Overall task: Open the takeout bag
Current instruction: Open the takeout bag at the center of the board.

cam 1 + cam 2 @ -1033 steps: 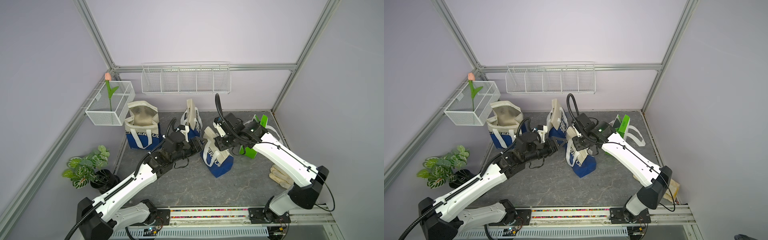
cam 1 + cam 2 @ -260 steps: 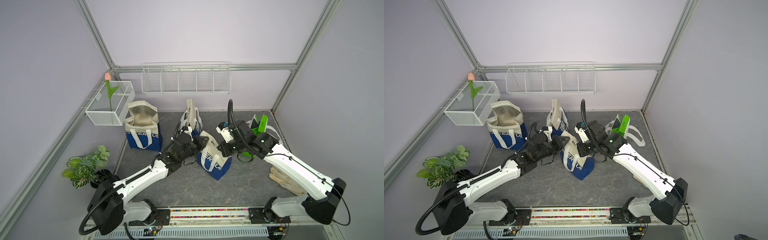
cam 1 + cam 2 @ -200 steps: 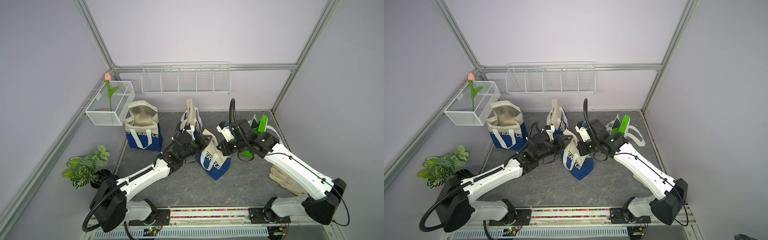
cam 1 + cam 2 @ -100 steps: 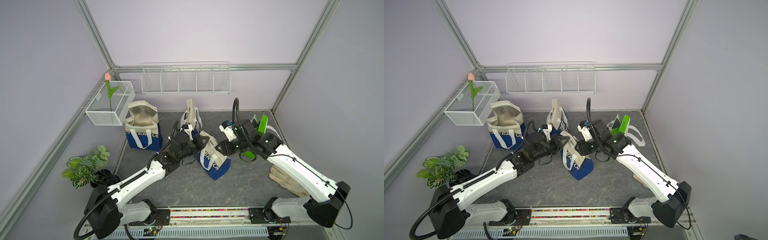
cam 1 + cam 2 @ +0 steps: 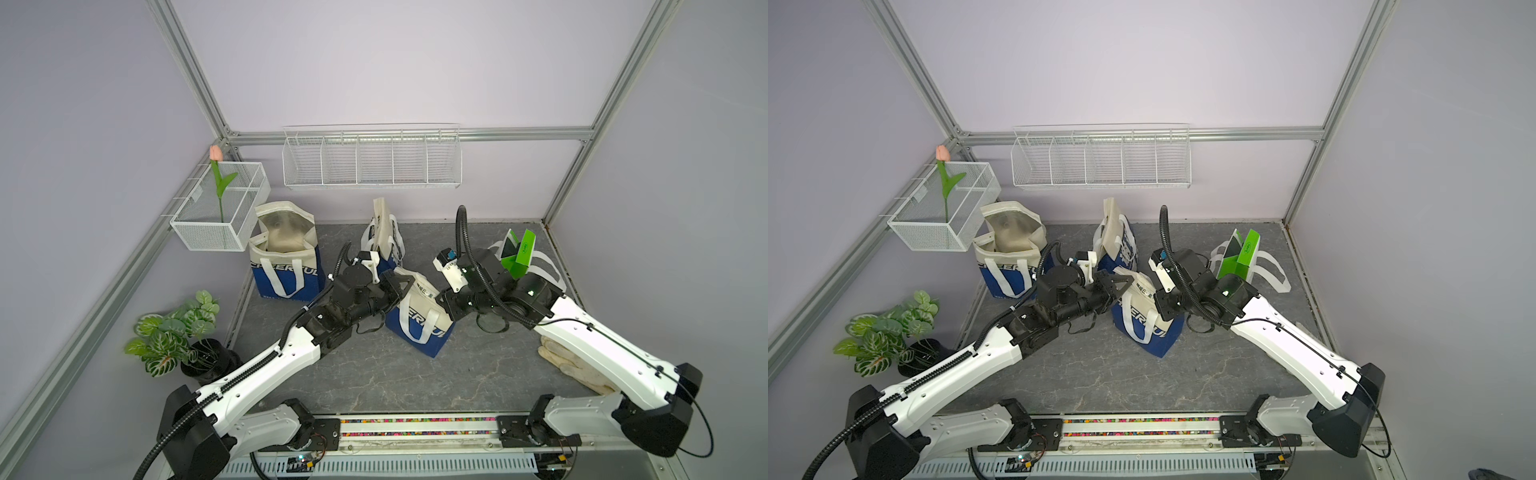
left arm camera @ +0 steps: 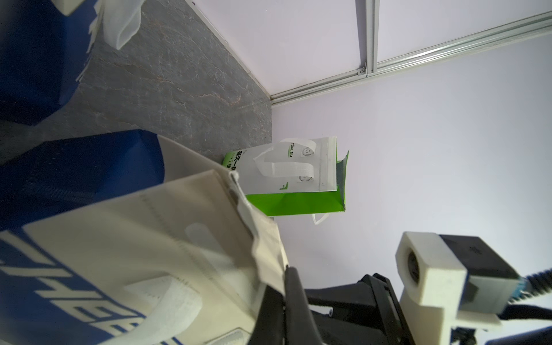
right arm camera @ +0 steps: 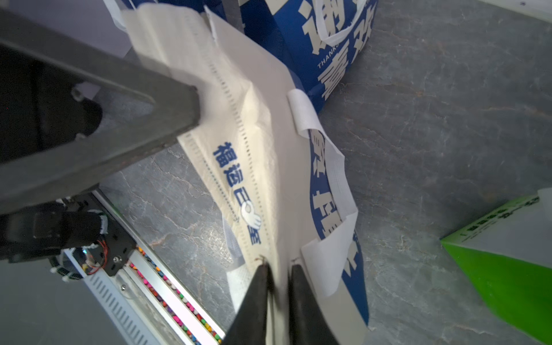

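The right claw (image 7: 277,270) has its two dark tips squeezed almost together, with a fold of cream cloth caught between them at the upper edge of the takeout bag (image 5: 419,328). Across from it the left claw (image 5: 399,284) is clamped too, biting the opposite corner of the same rim. Its wrist view shows the cream fabric running straight into the black finger. So each arm has one end of the mouth, which looks like the set-up for drawing it apart. I can't make out which layer of the bag each claw has caught. I'd say that matters, because the mouth only parts if they have hold of opposite walls.

The bag stands on the grey bench (image 5: 374,374) between the two arms, blue below and cream above. Its top is pressed flat and closed, and a white handle (image 7: 324,263) hangs slack down its side. It leans a little, and I'd put that down to being held by the rim from both ends instead of sitting squarely.

Further out, a matching bag (image 5: 286,249) stands wide open by the back left wall, showing what the finished job should look like. A folded one (image 5: 384,237) stands just behind the left claw, and a green bag (image 5: 517,253) sits beside the right arm.
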